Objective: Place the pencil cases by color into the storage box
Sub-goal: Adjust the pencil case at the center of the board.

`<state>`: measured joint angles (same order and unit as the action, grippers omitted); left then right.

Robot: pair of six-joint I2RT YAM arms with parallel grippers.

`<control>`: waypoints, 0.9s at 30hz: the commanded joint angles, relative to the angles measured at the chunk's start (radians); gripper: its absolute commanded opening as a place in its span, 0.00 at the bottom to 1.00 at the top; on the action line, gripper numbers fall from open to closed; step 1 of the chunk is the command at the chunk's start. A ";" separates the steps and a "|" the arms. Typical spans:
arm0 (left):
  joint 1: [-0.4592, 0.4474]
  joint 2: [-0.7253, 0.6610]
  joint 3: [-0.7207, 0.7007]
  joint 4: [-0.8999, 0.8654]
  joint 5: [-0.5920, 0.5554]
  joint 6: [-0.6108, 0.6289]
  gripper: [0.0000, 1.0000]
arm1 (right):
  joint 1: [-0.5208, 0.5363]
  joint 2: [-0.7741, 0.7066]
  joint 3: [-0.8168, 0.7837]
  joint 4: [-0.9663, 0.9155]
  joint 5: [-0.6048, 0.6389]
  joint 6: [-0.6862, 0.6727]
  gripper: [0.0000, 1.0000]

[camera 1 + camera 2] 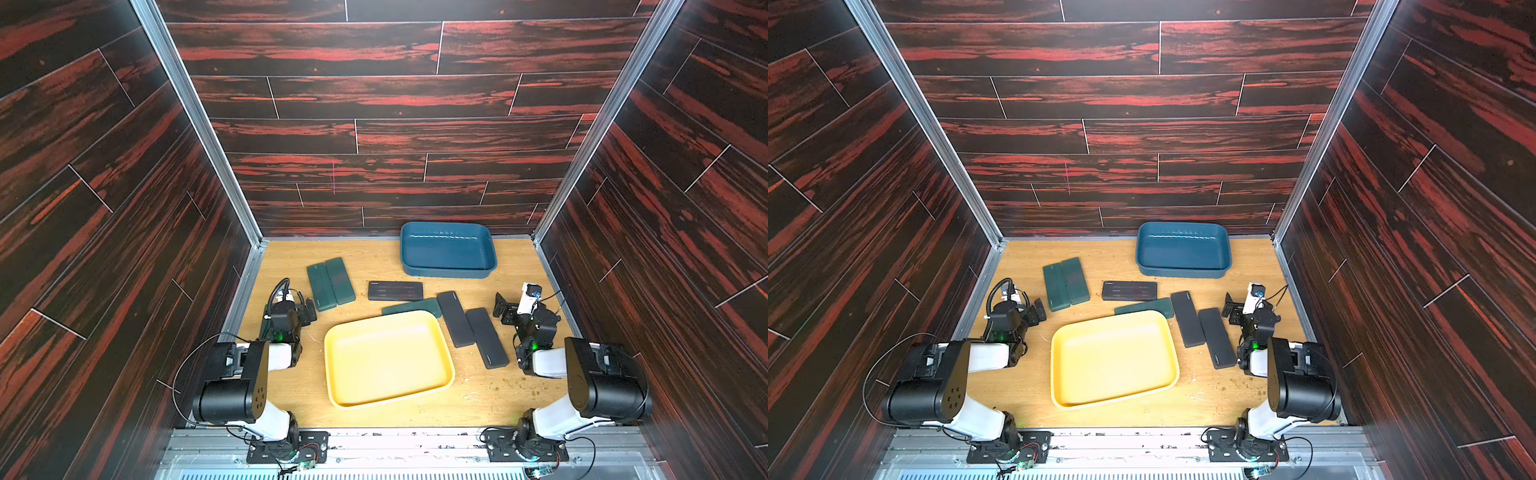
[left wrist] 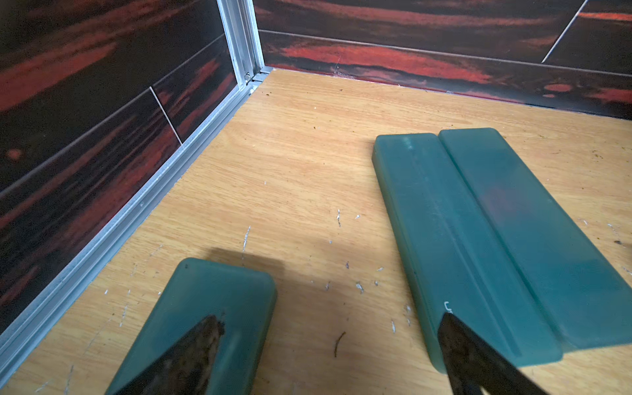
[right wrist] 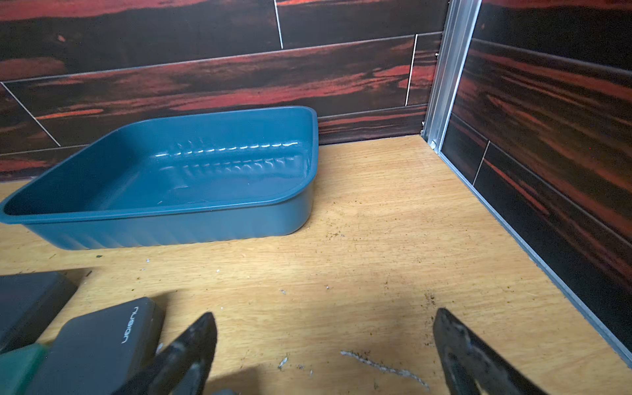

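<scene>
left gripper (image 1: 310,311) wide open, empty, beside two touching dark green pencil cases (image 1: 331,283), right gripper (image 1: 503,306) wide open, empty, near two black pencil cases (image 1: 455,318) by yellow tray (image 1: 386,357), blue storage box (image 1: 446,272) behind

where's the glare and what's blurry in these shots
Both top views: white glare streak inside the blue tray. Right wrist view: same streak, right gripper soft up close. Left wrist view: left gripper soft, a shadow on the table.
</scene>
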<state>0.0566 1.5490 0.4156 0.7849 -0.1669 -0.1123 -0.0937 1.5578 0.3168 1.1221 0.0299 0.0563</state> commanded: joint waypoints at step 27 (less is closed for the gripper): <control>-0.031 -0.183 0.287 -0.509 -0.252 -0.085 0.93 | 0.049 -0.089 0.057 -0.186 0.179 0.020 0.97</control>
<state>0.0284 1.4384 0.6720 0.4274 -0.3706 -0.1623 -0.0540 1.5230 0.3233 1.0527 0.1631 0.0696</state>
